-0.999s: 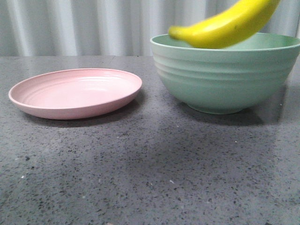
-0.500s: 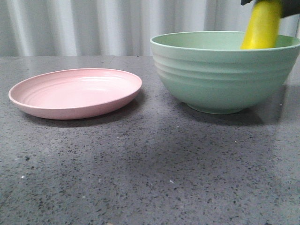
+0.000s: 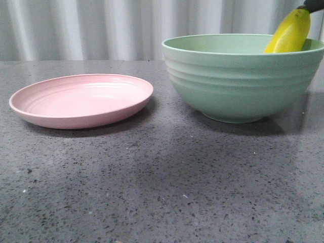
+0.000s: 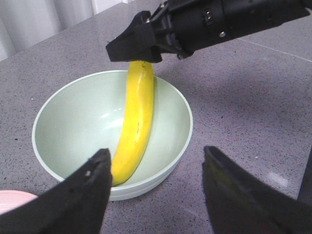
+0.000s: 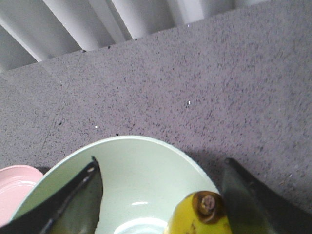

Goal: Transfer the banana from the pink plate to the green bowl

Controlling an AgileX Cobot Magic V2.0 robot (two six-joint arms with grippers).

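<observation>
The yellow banana [image 3: 291, 33] stands tilted inside the green bowl [image 3: 238, 81], its lower end on the bowl's inside and its upper end above the rim. It also shows in the left wrist view [image 4: 139, 122] and the right wrist view [image 5: 202, 217]. My right gripper [image 5: 160, 161] is open just above the banana's upper end, whose dark tip lies beside one finger; it shows at the front view's top right [image 3: 316, 5]. My left gripper [image 4: 156, 151] is open and empty, above the bowl [image 4: 73, 126]. The pink plate [image 3: 81, 98] is empty.
The grey speckled table [image 3: 162, 192] carries the plate at the left and the bowl at the right. A pale pleated curtain [image 3: 101, 28] hangs behind the table. The right arm [image 4: 234, 19] reaches over the bowl's far side.
The banana went from lying across above the bowl, to hanging upright in the right gripper, to leaning inside the bowl. The plate and bowl have not moved.
</observation>
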